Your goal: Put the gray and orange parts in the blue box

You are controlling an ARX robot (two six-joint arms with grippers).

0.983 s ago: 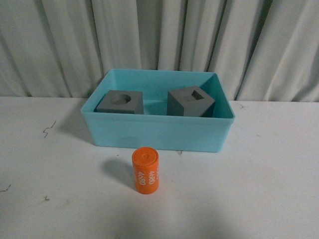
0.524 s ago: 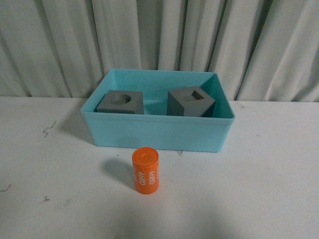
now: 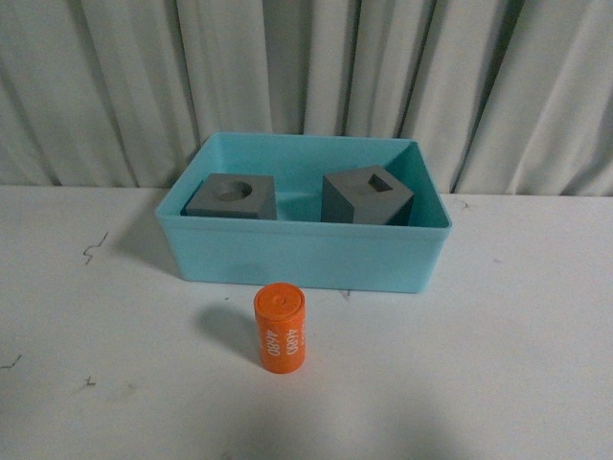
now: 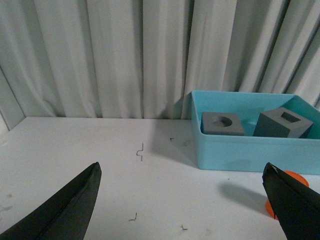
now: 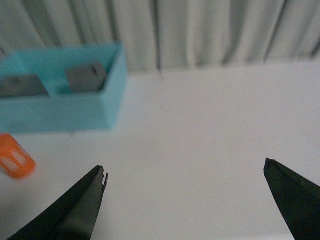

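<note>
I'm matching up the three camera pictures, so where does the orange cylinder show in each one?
Front view: orange cylinder sits outside the blue box, before its near wall.
Left wrist view: cylinder peeks from behind a black fingertip, near the box.
Right wrist view: cylinder, blurred, near the box corner.
Shared landmark: the blue box.

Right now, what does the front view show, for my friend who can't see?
An orange cylinder sits on the white table just before the blue box. Inside are a round-holed gray cube and a square-holed gray cube.
</note>
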